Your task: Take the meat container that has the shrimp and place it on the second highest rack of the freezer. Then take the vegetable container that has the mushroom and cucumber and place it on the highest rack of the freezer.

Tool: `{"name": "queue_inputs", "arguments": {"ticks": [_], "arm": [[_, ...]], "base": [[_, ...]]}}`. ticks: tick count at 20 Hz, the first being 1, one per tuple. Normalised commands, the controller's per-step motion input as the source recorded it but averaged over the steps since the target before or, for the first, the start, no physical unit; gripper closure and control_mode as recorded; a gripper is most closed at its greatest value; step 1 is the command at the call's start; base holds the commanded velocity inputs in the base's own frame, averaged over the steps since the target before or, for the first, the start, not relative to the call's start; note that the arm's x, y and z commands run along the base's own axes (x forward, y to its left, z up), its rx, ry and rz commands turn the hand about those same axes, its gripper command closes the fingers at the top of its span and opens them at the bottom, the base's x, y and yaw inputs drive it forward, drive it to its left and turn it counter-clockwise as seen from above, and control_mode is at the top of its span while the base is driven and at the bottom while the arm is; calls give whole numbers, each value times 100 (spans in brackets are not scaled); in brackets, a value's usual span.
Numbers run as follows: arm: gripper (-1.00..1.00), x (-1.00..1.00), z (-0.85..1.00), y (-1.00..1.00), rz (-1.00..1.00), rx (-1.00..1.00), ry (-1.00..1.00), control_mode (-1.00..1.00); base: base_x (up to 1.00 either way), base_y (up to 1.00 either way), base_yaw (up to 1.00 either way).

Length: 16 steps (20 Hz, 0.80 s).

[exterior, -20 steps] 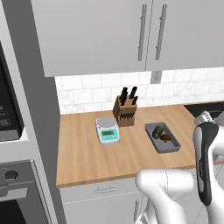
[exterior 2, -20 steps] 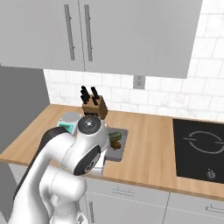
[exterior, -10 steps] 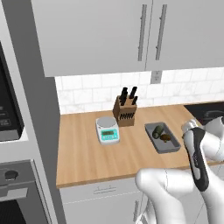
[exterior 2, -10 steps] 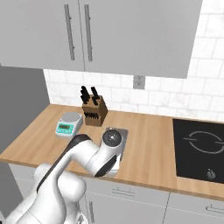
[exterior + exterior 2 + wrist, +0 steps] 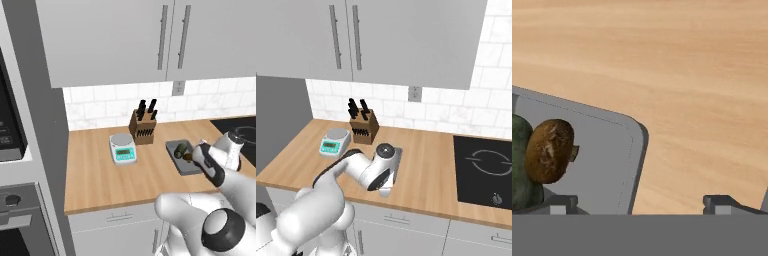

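Hand view: the claw (image 5: 639, 202) is wide open and holds nothing. Its two dark tips poke up at the bottom of the picture. One tip sits over the grey vegetable container (image 5: 607, 165). The other tip sits over the bare wooden counter (image 5: 677, 65). So one wall of the tray lies between the two tips.

Inside the tray there is a brown mushroom (image 5: 549, 150). Right beside it, touching it, is a dark green cucumber (image 5: 519, 170).

In the left base view, the vegetable container (image 5: 186, 159) rests on the counter, to the right of the knife block (image 5: 143, 126) and the small kitchen scale (image 5: 123, 148). The white arm (image 5: 215, 165) reaches down low over the near end of the tray. The black stove top (image 5: 483, 167) is further right on the counter.

This looks like the second part of the job: picking up the tray with the mushroom and cucumber. The tray is not picked up yet.

I think the next move is to go down a little more, so the tips sit on both sides of the tray wall. Then the claw should pinch the wall tight. It should lift slowly and keep the tray flat, or the mushroom could roll out. After that the tray must go to the top shelf of the freezer.
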Motion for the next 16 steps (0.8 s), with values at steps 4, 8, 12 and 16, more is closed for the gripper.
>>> {"name": "queue_inputs", "arguments": {"ticks": [4,8,12,16], "arm": [[-100,44,-51,0,0,0,10,-100],[-100,60,-46,0,2,0,8,-100],[-100,51,-49,0,3,0,6,-100],[100,19,-54,0,3,0,5,-100]], "base": [[0,0,0],[0,0,0],[0,0,0],[0,0,0]]}}
